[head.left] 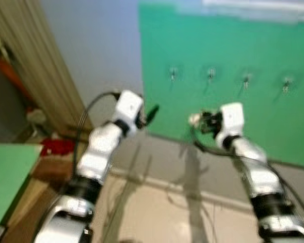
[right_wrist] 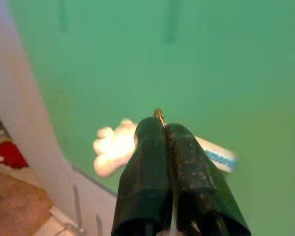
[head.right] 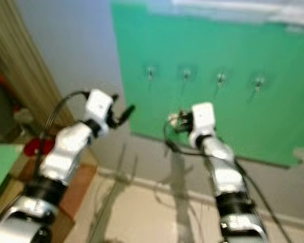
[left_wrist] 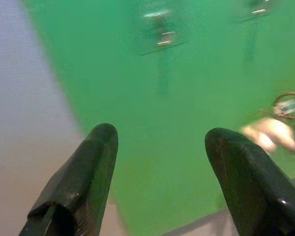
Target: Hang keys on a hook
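The right gripper (head.left: pixel 201 121) is clamped shut on the keys (right_wrist: pixel 119 146), held mid-frame just below the row of hooks (head.left: pixel 211 74) on the green board (head.left: pixel 273 116). The left gripper (left_wrist: pixel 162 172) hovers spread wide and empty, left of centre. The blur suggests motion, so the ring might miss the small hook and the keys drop. A grey wall (head.left: pixel 96 45), pale floor (head.left: pixel 157 212) and a green worktop (head.left: pixel 5 177) at lower left surround them.

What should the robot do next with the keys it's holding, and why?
Probably raise the right gripper up and forward toward the nearest hook. Its fingers are shut on the keys, which hang below the row of hooks on the green board and apart from it. The left gripper is open, holding nothing.
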Robot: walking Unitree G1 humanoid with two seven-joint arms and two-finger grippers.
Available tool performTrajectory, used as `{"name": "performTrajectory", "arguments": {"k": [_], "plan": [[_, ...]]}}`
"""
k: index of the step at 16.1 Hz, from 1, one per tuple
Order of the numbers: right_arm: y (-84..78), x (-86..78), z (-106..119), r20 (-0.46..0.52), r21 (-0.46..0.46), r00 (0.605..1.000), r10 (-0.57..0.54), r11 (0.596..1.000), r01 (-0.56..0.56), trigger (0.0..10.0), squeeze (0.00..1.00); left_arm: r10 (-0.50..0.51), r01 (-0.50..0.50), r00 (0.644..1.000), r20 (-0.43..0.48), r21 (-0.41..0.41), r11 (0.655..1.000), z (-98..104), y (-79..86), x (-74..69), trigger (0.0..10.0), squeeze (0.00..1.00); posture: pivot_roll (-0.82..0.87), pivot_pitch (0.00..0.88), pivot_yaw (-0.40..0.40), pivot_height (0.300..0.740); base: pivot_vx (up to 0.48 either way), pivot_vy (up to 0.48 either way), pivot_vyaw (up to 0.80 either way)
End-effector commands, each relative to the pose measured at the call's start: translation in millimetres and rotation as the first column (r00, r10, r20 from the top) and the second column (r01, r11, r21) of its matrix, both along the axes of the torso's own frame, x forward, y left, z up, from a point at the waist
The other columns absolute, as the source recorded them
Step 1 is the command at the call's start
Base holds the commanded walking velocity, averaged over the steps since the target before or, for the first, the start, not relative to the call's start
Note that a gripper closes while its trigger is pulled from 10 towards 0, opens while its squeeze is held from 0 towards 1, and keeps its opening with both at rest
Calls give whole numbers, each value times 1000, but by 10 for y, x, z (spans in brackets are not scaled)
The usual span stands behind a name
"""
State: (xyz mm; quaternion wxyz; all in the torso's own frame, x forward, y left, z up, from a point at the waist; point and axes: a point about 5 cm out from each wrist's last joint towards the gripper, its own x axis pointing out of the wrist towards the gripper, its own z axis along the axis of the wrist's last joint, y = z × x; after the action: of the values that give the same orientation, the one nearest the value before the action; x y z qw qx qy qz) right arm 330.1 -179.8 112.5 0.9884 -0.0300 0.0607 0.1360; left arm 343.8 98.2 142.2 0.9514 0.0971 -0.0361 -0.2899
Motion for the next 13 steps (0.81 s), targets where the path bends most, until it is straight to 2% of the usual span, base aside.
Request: {"name": "performTrajectory", "arguments": {"k": [1,4,7,13], "plan": [[40,68,145,35,21,999,21,1000,-22,0,0,12,-12,1000,2,11,1000,24,53,32,10000,0,-42,0,69,740,0,0,0],[1,184,229,27,42,1000,-16,999,14,0,0,-22,22,1000,7,3,1000,63,-71,41,10000,0,-58,0,73,740,0,0,0],[-4,219,266,23,53,999,-40,998,39,0,0,-41,41,999,0,5,999,48,-122,14,10000,0,-58,0,71,740,0,0,0],[59,149,162,1,66,1000,-18,998,18,0,0,-83,83,997,-7,19,996,-8,-164,-56,10000,0,-53,0,69,740,266,-396,0]]}}
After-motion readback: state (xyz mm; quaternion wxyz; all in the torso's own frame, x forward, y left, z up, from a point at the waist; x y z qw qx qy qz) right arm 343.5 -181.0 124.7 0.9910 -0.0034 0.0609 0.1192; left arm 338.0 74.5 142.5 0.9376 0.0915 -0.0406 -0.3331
